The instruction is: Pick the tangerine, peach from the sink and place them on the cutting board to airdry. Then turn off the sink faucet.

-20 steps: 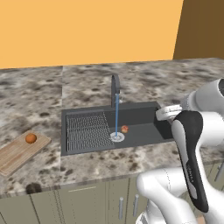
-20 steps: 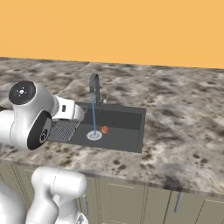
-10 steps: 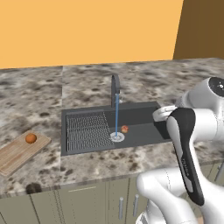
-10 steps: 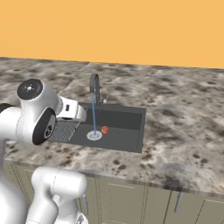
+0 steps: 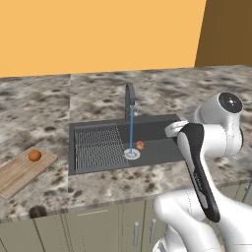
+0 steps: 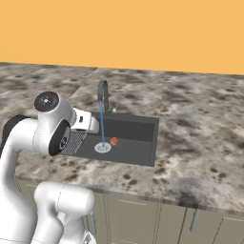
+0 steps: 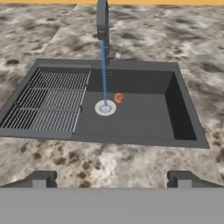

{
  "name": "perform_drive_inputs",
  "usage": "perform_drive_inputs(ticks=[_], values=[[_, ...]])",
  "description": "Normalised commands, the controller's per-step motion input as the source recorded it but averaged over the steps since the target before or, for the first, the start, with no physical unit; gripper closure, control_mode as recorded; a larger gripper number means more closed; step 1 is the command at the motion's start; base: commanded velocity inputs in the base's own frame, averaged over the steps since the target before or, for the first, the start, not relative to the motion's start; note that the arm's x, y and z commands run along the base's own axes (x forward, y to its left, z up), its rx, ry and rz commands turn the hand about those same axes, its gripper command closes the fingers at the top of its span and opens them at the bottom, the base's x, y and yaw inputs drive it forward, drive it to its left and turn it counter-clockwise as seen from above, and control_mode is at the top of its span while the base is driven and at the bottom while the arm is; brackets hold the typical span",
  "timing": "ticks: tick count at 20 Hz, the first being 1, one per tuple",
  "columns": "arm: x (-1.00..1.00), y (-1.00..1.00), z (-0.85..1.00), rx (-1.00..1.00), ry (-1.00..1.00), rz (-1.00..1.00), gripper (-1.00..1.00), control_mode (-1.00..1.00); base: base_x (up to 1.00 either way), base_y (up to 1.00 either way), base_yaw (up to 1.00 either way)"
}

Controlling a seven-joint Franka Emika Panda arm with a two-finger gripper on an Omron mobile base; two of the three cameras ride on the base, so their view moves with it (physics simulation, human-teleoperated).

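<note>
Gripper (image 7: 111, 179) is held fully open, empty, above sink (image 7: 183, 127). Peach (image 7: 118, 97) by drain should be approached vertically, w/ fingers straddling it.

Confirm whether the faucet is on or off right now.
On: a blue stream runs from the sink faucet down to the drain beside the peach.

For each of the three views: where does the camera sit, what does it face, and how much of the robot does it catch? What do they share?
Left base view: behind the arm on its left, facing the sink, cutting board with tangerine; arm at lower right.
Right base view: behind on the right, facing the sink faucet; arm at lower left.
Hand view: above the counter's front edge, looking into the sink; gripper open.
Shared: the peach beside the drain, water running.
</note>
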Motion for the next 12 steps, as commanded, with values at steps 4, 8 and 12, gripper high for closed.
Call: perform_drive_inputs(ticks=[4, 8, 12], values=[[0.33, 0.00, -0.22, 0.00, 0.00, 0.00, -1.00, -1.00, 0.00, 0.00, 0.00], [0.35, 0.00, -0.20, 0.00, 0.00, 0.00, -1.00, -1.00, 0.00, 0.00, 0.00], [0.30, 0.00, -0.22, 0.00, 0.00, 0.00, -1.00, -1.00, 0.00, 0.00, 0.00]])
